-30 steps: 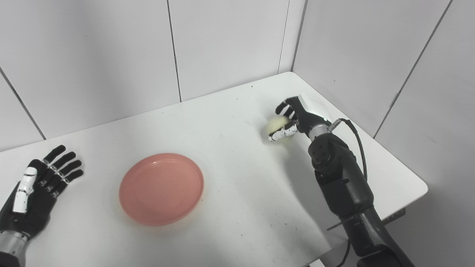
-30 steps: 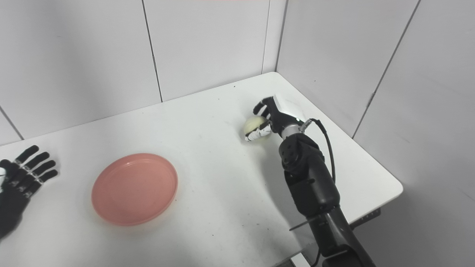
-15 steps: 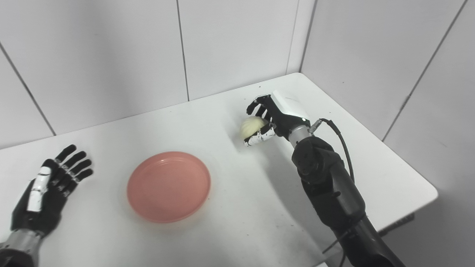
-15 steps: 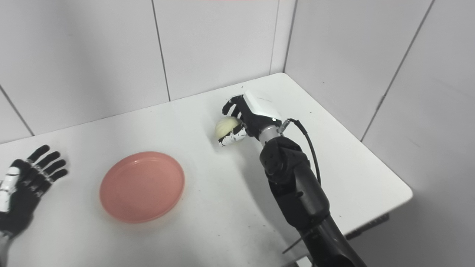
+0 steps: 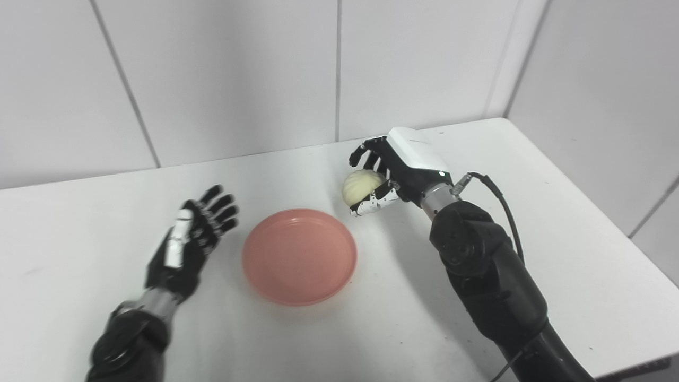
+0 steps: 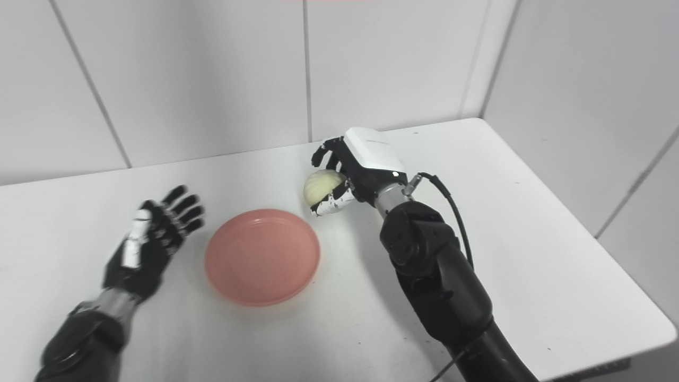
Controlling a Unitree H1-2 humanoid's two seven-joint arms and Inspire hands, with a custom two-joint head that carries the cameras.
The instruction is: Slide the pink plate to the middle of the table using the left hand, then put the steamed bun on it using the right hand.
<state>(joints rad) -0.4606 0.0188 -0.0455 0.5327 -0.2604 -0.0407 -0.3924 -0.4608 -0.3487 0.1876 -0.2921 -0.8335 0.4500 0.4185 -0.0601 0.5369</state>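
The pink plate lies flat near the middle of the white table. My right hand is shut on the pale steamed bun, holding it above the table just beyond the plate's far right rim. My left hand is held open above the table to the left of the plate, fingers spread, a short gap from its rim. The same scene appears in the right eye view, with the bun and plate.
White tiled walls close off the back and the right side of the table. The table's right edge and front edge are near my right arm. A black cable runs along the right wrist.
The camera has swung left, shifting the whole picture. My right hand has lifted the bun and carried it left toward the plate. The left hand stays open beside the plate.
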